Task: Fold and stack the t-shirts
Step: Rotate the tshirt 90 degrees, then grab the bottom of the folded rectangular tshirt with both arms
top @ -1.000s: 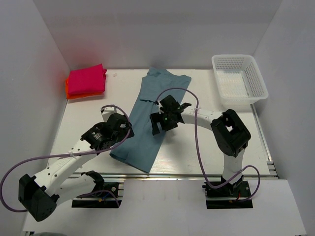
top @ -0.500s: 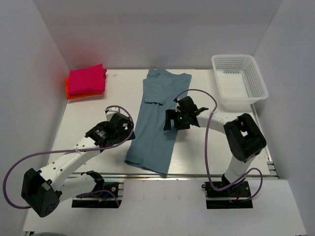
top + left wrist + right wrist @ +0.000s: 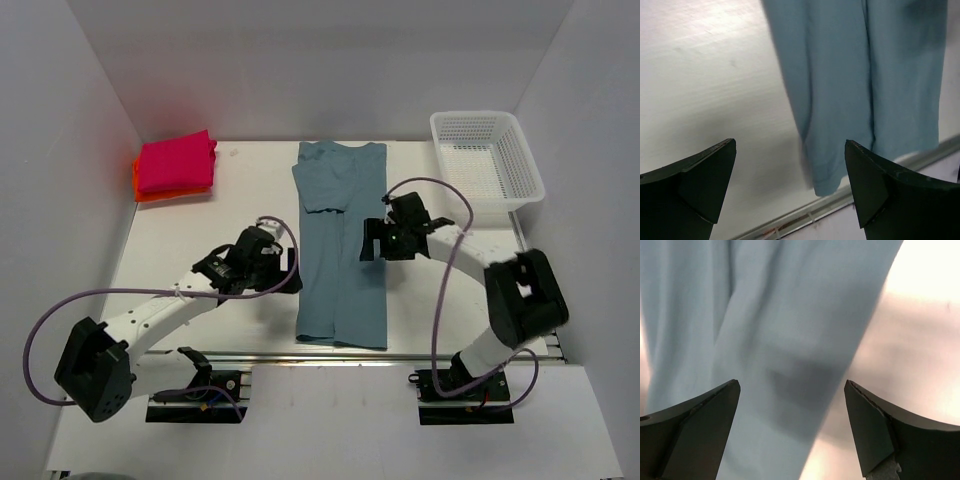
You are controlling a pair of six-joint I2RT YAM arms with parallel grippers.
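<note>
Top external: teal tee (image 3: 340,250) lies flat mid-table as a long folded strip, near edge to far.

L gripper (image 3: 290,272) sits just off the strip's left edge. Jaws spread wide, nothing btwn them.

R gripper (image 3: 370,242) is at the strip's right edge. Also wide open, empty.

Left wrist cam: tee's near hem is ahead & right of the finger gap. Bare table (image 3: 700,75) ahead-left.

Right wrist cam: cloth fills the area ahead of the jaws, its edge running off ahead-right. Can't tell if tips touch it.

Pink tee (image 3: 177,160) is folded on top of orange tee (image 3: 150,192), far-left corner, well apart from L gripper.

White basket (image 3: 475,117) is far right, beyond R gripper.
</note>
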